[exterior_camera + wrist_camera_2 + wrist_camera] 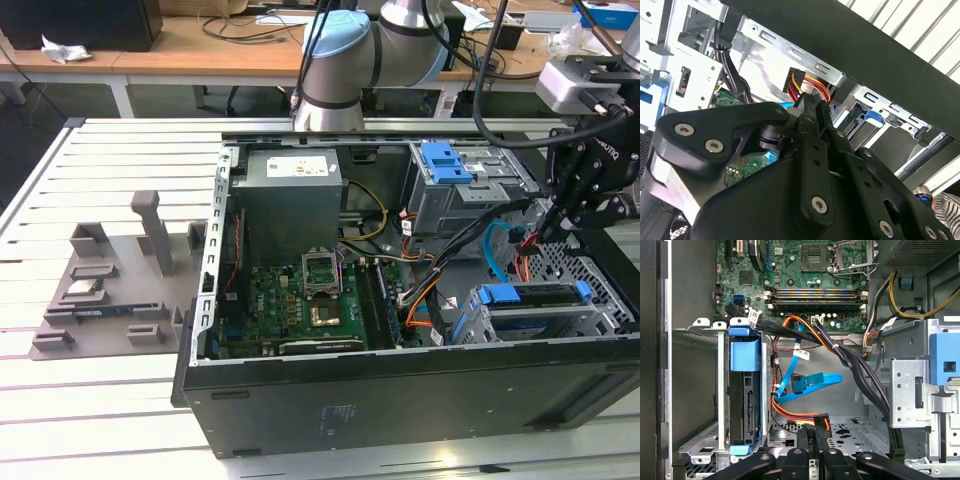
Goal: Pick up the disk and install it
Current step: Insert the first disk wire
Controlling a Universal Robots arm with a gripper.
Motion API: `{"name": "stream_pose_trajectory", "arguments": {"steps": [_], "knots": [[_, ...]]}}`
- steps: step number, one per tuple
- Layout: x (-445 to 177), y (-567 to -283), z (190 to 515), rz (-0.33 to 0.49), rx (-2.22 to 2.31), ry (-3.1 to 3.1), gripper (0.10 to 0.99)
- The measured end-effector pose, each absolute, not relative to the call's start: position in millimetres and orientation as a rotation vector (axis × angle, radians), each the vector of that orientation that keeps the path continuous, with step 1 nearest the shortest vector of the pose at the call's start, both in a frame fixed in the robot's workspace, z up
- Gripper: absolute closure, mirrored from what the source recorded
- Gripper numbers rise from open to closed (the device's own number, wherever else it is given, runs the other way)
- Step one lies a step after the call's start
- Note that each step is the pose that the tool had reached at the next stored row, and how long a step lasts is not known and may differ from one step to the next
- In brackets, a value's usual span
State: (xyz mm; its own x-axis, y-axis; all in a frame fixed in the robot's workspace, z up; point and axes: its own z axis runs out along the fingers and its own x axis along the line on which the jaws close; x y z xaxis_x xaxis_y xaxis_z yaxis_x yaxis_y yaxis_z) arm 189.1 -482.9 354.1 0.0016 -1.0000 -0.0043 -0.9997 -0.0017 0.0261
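The disk point(538, 312) sits inside the lower drive cage at the exterior view's right end of the open computer case, with its blue bracket point(530, 293) on top. In the first wrist view the disk point(751, 410) stands edge-on in that cage, and its connector side faces the case interior. My gripper point(553, 228) reaches down into the case just behind the cage. Its fingers point(810, 437) look shut. The tips point(810, 107) are right against a black power connector point(821, 420) with red, orange and yellow wires. Whether they pinch it I cannot tell.
A grey power supply point(290, 195) and the motherboard point(300, 300) fill the case's other half. A blue-topped drive cage point(445, 165) stands at the back. A blue flat cable point(812, 382) and a black cable bundle point(855, 365) cross near the gripper. A grey fixture point(110, 290) lies on the table.
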Motion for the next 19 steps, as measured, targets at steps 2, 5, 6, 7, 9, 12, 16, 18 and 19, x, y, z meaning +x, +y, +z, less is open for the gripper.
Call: {"name": "stream_pose_trajectory", "arguments": {"steps": [2, 5, 6, 7, 9, 12, 16, 18, 19], "knots": [[189.1, -482.9, 354.1, -0.035, 2.213, -2.209, 0.914], [189.1, -482.9, 354.0, -0.035, 2.213, -2.209, 0.914], [188.9, -483.3, 354.1, -0.035, 2.213, -2.209, 0.914], [187.5, -486.1, 354.1, -0.035, 2.213, -2.209, 0.914], [185.4, -490.1, 354.0, -0.035, 2.213, -2.209, 0.914], [183.4, -496.1, 354.0, -0.035, 2.213, -2.209, 0.914], [182.7, -499.1, 353.9, -0.035, 2.213, -2.209, 0.914], [182.1, -501.2, 353.9, -0.035, 2.213, -2.209, 0.914], [182.0, -501.9, 353.8, -0.035, 2.213, -2.209, 0.914]]}}
